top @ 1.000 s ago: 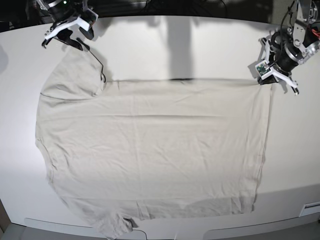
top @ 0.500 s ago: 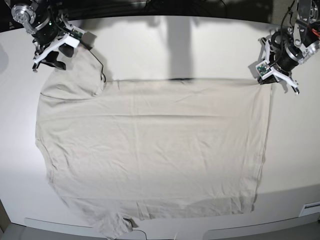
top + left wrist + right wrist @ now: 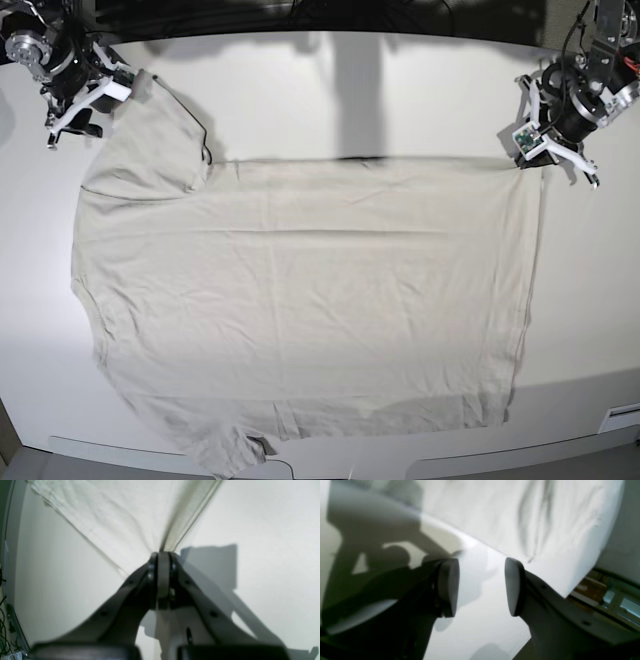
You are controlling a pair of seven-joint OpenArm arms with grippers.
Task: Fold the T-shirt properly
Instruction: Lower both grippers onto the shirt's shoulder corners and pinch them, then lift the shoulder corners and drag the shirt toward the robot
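The left tool (image 3: 541, 158) pinches the T-shirt's (image 3: 300, 300) corner; the right tool (image 3: 75, 118) hangs spread above the bench (image 3: 300, 90).

a: what's in view besides the job itself?
b: mostly the smooth white tabletop (image 3: 300, 100), filling the base view, with soft shadows along its top edge.
a: anything at the edges?
b: a small white label (image 3: 622, 416) at the lower right of the base view, dark cables (image 3: 3, 620) down the left edge of the left wrist view, and blurred shelving (image 3: 607, 597) at the right wrist view's lower right.
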